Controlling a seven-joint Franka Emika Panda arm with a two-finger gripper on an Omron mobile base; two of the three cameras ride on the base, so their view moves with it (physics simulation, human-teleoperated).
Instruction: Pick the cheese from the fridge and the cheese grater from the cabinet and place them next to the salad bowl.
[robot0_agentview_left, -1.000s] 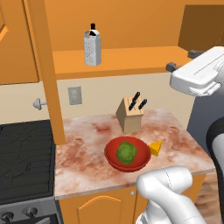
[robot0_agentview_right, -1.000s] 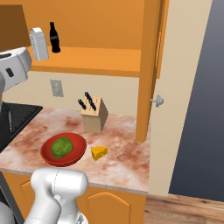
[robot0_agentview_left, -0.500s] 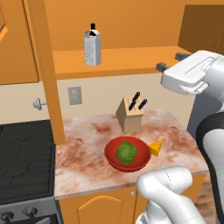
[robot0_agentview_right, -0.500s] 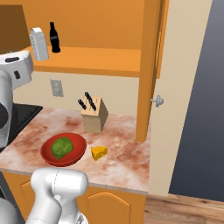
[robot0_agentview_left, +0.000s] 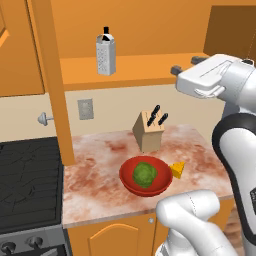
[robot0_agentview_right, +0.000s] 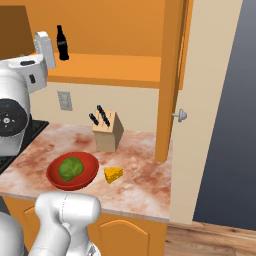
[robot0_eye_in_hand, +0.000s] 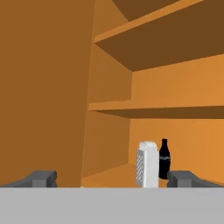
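Note:
The grey cheese grater (robot0_agentview_left: 105, 56) stands upright on the shelf of the open orange cabinet (robot0_agentview_left: 150, 67), with a dark cola bottle (robot0_agentview_left: 105, 32) right behind it. My gripper (robot0_agentview_left: 186, 65) hovers at shelf height to the right of the grater, apart from it, open and holding nothing. In the hand view the grater (robot0_eye_in_hand: 147, 164) stands ahead, right of centre between the spread fingertips (robot0_eye_in_hand: 41, 178). On the counter, the yellow cheese (robot0_agentview_left: 177, 169) lies beside the red salad bowl (robot0_agentview_left: 129, 181), touching or nearly touching its right rim. The right base view shows the cheese (robot0_agentview_right: 113, 174) and bowl (robot0_agentview_right: 90, 162) too.
A wooden knife block (robot0_agentview_left: 149, 131) stands behind the bowl. An open cabinet door (robot0_agentview_left: 49, 80) juts out on the left, another (robot0_agentview_right: 170, 75) on the right. A black stove (robot0_agentview_left: 27, 180) borders the counter. A dark grey face (robot0_agentview_right: 225, 115) rises at the far right.
My hand has swung left and slightly up toward the cabinet shelf, closer to the grater. The jaws have stayed open. Nothing on the counter has moved.

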